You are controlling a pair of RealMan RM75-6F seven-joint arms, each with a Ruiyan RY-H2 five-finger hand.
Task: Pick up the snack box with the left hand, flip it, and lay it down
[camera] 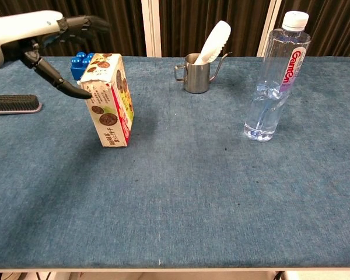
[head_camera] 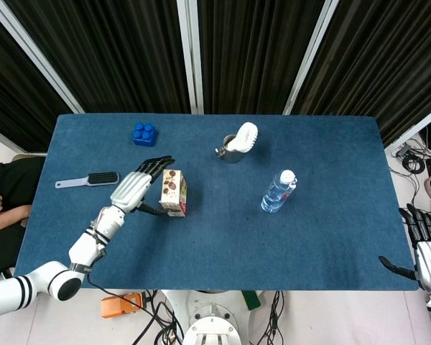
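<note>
One left hand (head_camera: 133, 188) hovers spread open beside the snack box (head_camera: 174, 192), its thumb tip reaching toward the box's top edge, whether touching I cannot tell. That box stands upright on the desk (head_camera: 309, 144), left of centre. Behind it sit a blue block (head_camera: 144, 134) and a hairbrush (head_camera: 87, 180) near the left edge. Off the right front corner, the right hand (head_camera: 425, 248) hangs open, holding nothing.

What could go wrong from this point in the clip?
The snack box stands upright on its short end, and the left hand has its fingers spread, only the thumb tip near the box's top edge. It may topple uncontrolled. If it falls unguided, it could land with the wrong face up.
</note>
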